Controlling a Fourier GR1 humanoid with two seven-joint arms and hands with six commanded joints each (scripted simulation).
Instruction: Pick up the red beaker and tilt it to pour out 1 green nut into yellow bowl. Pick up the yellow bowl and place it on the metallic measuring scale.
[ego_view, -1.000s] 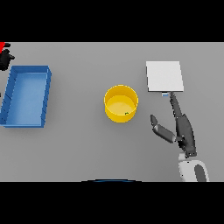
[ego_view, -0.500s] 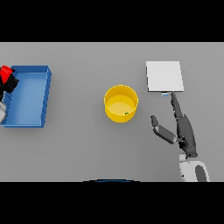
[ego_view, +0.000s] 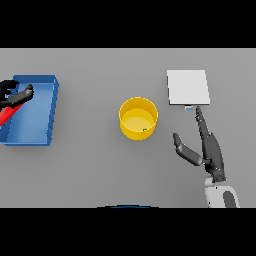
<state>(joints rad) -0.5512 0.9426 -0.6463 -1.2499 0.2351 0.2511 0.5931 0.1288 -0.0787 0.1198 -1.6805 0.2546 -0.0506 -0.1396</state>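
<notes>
Grey table (ego_view: 90, 170) w/ blue bin (ego_view: 35, 112) far left. Left hand (ego_view: 17, 95) over the bin, fingers curled round the red beaker (ego_view: 7, 116), which lies tilted; partly cut off at frame edge, so grip prob. but not certain. Yellow bowl (ego_view: 138, 118) mid-table, small green nut (ego_view: 145, 130) inside, so pour step looks done. Right hand (ego_view: 210, 150) beside bowl, fingers straight, holding nothing, fingertips near metallic scale (ego_view: 187, 87). Next: right hand closes on bowl rim, lifts it onto scale.
</notes>
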